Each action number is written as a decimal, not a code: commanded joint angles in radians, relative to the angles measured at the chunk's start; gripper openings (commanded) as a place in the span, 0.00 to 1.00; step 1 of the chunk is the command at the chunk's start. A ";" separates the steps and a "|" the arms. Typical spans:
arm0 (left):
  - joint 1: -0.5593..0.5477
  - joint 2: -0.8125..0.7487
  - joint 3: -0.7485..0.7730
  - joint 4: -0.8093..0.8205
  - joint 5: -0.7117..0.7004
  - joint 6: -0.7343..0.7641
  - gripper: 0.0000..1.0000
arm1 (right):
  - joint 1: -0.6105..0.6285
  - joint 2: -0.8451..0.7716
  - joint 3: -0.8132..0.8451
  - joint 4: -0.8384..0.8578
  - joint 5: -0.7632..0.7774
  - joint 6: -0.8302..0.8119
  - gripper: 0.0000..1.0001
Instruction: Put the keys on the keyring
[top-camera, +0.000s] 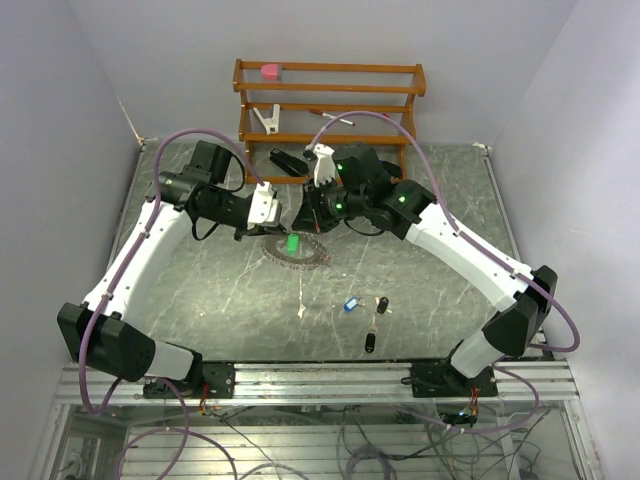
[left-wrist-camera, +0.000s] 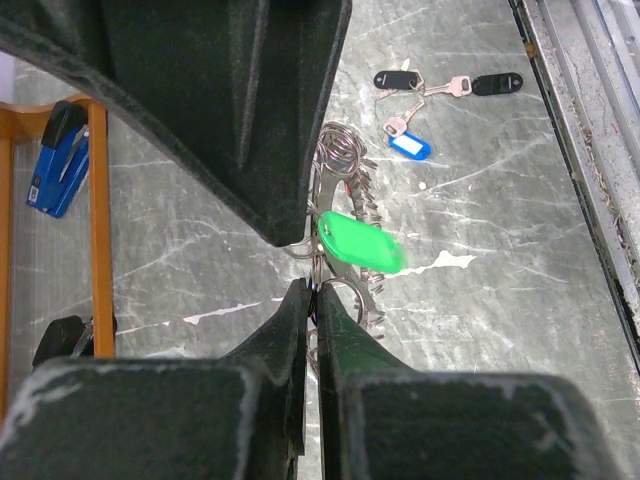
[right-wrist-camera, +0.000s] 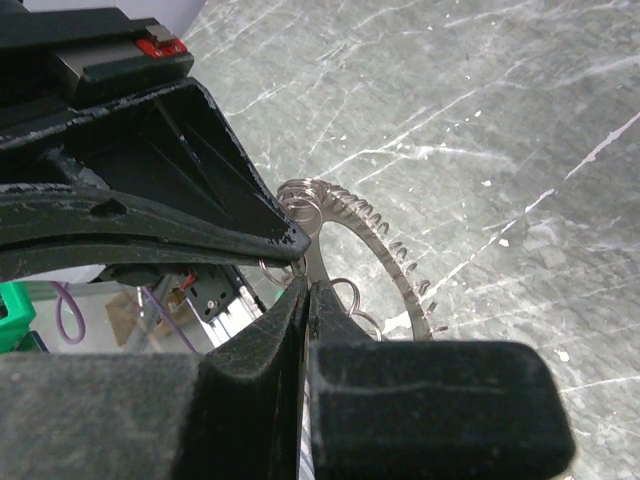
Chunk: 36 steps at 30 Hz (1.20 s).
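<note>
Pinches the toothed rim of the keyring (right-wrist-camera: 390, 268) with the left gripper (left-wrist-camera: 315, 295), narrowed to a slit on the metal. Clamps the same rim with the right gripper (right-wrist-camera: 307, 290), equally tight, tips almost meeting the left's. Right against the ring, just beside the left tips, a green key (left-wrist-camera: 360, 243). Well apart on the counter (left-wrist-camera: 480, 300), nearer the bases, a blue key (left-wrist-camera: 410, 147) and two black keys (left-wrist-camera: 395, 79). Blocks much of each wrist view with the opposite gripper. Folds the left arm at the elbow toward the centre; stretches the right arm diagonally inward, before a wooden rack (top-camera: 330, 90).
</note>
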 joint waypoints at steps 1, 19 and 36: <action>-0.013 0.002 0.038 -0.009 0.046 0.026 0.07 | 0.000 0.019 0.046 0.003 -0.016 0.002 0.00; -0.027 0.030 0.068 0.041 -0.021 0.013 0.07 | 0.000 0.016 0.032 0.024 -0.085 0.046 0.00; -0.053 0.046 0.128 0.018 -0.017 0.028 0.07 | -0.004 0.007 0.014 0.059 -0.037 0.102 0.00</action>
